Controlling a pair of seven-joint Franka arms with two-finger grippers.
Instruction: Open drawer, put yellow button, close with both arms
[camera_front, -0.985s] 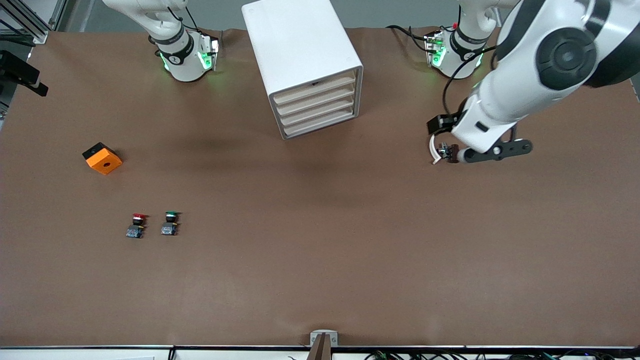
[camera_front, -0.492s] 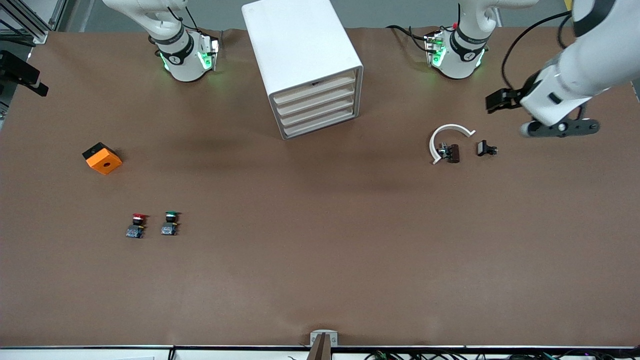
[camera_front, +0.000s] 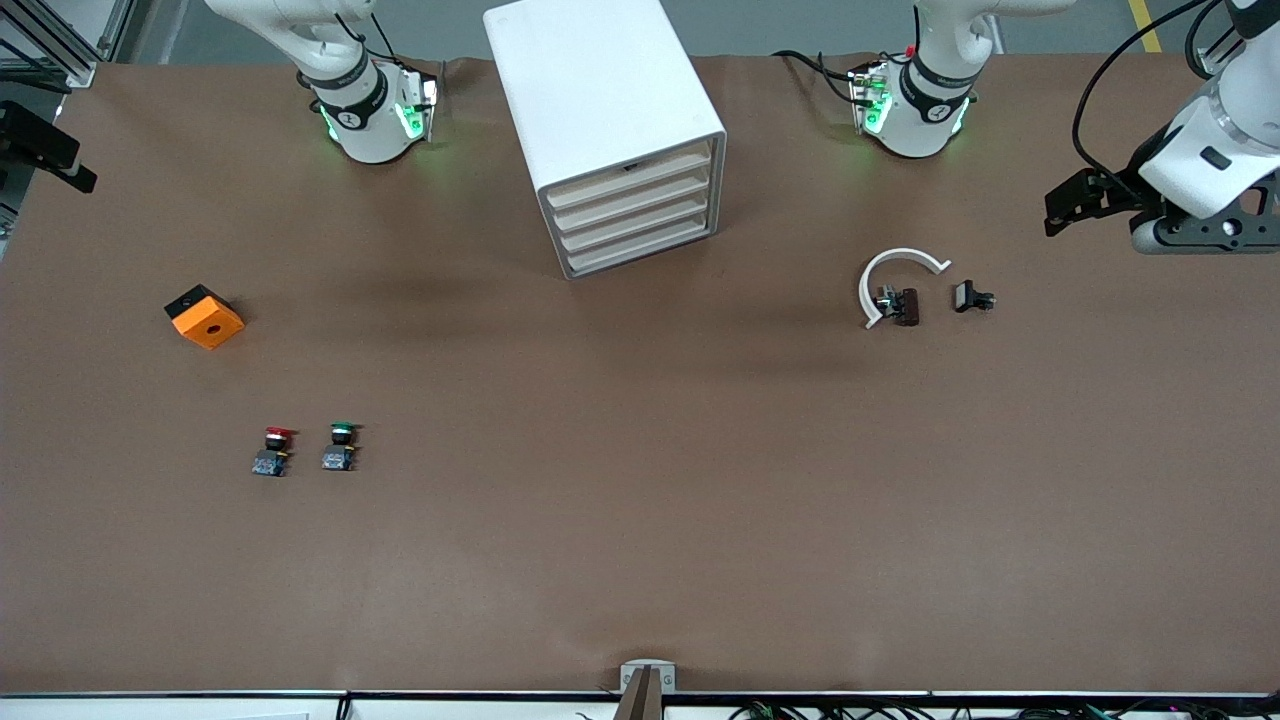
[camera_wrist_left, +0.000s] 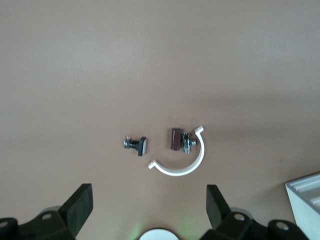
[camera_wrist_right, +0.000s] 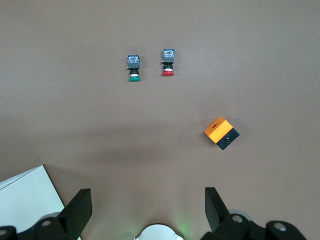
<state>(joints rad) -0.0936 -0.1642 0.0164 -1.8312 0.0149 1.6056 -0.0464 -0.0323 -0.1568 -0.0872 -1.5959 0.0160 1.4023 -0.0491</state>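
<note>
Your left gripper (camera_wrist_left: 149, 210) hangs wide open and empty over the table's left-arm end; your right gripper (camera_wrist_right: 146, 210) is equally wide open, holding nothing. All cabinet (camera_front: 605, 120) drawers (camera_front: 628, 176) sit closed; no yellow button shows

The table (camera_front: 640, 520) is plain brown. The cabinet (camera_front: 590, 90) is white, its four drawer fronts cream. One button (camera_front: 272, 450) has a red cap, the other (camera_front: 340, 446) a green one; both have black bodies on blue bases. The cube (camera_front: 205, 316) is orange and black. The clip (camera_front: 890, 280) is white, beside a dark brown part (camera_front: 908, 306) and a black part (camera_front: 970, 297).
</note>
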